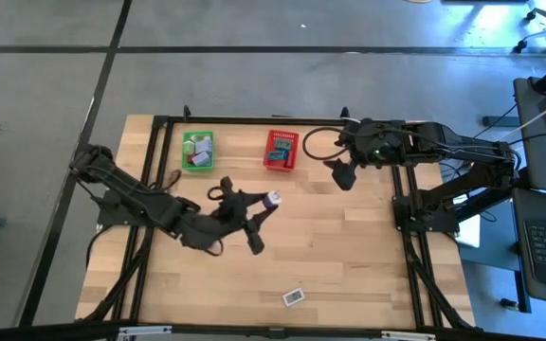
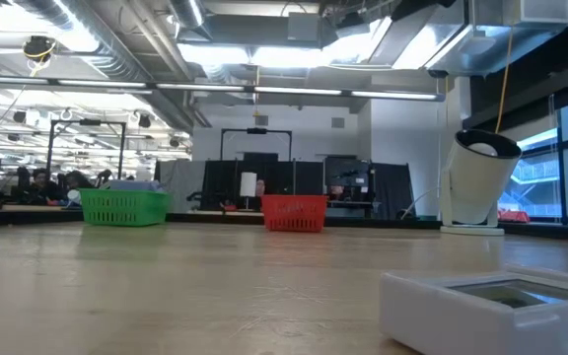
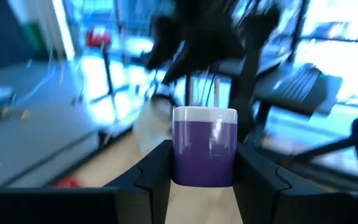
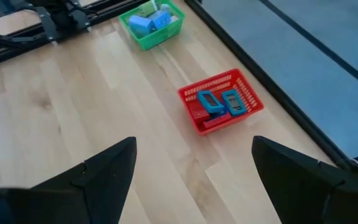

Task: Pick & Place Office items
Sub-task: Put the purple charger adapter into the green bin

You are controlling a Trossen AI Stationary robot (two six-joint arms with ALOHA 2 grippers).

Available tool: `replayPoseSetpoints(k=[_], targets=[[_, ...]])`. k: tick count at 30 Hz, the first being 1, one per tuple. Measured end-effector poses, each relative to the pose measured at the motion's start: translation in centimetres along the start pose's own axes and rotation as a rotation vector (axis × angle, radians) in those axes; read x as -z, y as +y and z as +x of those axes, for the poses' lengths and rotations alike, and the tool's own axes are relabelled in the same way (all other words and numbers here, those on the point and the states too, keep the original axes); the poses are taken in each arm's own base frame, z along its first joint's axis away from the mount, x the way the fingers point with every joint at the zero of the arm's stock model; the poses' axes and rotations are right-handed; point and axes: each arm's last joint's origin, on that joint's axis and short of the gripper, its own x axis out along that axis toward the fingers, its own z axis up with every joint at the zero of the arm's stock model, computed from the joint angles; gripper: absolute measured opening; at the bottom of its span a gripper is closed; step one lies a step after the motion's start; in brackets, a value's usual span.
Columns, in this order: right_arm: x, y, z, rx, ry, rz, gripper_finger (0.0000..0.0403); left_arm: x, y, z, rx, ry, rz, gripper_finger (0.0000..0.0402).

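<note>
Gripping a purple-and-white plug adapter (image 3: pixel 204 146) between its two dark fingers (image 3: pixel 155 176), the left gripper (image 1: pixel 262 212) is over the middle of the table (image 1: pixel 349 256). In the left wrist view the adapter stands upright with its white cap and two metal prongs pointing away from the camera, and a finger presses against each side of the purple body. From above, the adapter (image 1: pixel 273 199) shows as a small purple and white spot at the gripper's tip, about four o'clock from the green basket (image 1: pixel 197 152) and six o'clock from the red basket (image 1: pixel 280 150).

The right gripper (image 1: pixel 341 174) waits at about four o'clock from the red basket, just beside it, with its fingers spread wide and nothing between them. Its wrist camera looks down on both baskets: the red basket (image 4: pixel 221 101) holds teal and red flat pieces (image 4: pixel 219 102), and the green basket (image 4: pixel 152 23) holds blue and pale blocks (image 4: pixel 149 22).

One more item, a small white flat piece (image 1: pixel 294 296) with a dark face, lies alone near the table's six o'clock edge. In the low view it (image 2: pixel 491 308) sits close in the foreground, with the two baskets far across the table and a white round cup-like thing (image 2: pixel 478 180) off at the right.
</note>
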Motion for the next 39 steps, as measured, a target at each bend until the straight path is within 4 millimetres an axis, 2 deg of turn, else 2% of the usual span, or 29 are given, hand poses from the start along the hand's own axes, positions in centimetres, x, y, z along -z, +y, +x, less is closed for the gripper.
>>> replayPoseSetpoints(k=[8, 14, 22, 25, 29, 33, 36, 39], targets=[[0.0, -0.1, 0.0, 0.037, -0.013, -0.001, 0.0320, -3.6, -0.6, -0.1, 0.232, -0.239, 0.090, 0.0133], [0.0, -0.1, 0.0, 0.039, -0.013, -0.001, 0.0320, -5.3, 0.4, 0.9, 0.235, -0.374, 0.103, 0.0134], [0.0, -0.1, 0.0, 0.039, -0.013, -0.002, 0.0320, -5.4, 2.5, 3.7, 0.184, -0.337, 0.097, 0.0134], [0.0, -0.1, 0.0, 0.039, -0.013, -0.002, 0.0320, -5.4, 3.5, 4.1, 0.133, -0.292, 0.104, 0.0134], [0.1, -0.1, 0.2, 0.041, -0.007, -0.012, 0.0320, -6.2, 5.9, 3.1, 0.017, -0.218, 0.109, 0.0134], [0.8, -0.1, 1.1, 0.078, 0.021, -0.041, 0.0320, -6.4, 9.0, 1.6, -0.083, -0.088, 0.132, 0.0134], [1.7, -0.2, 2.3, 0.133, 0.038, -0.058, 0.0320, -5.8, 11.8, 0.9, -0.174, 0.032, 0.114, 0.0134], [2.6, -0.2, 3.6, 0.161, 0.053, -0.073, 0.0320, -4.3, 14.5, 0.5, -0.291, 0.192, 0.098, 0.0134]])
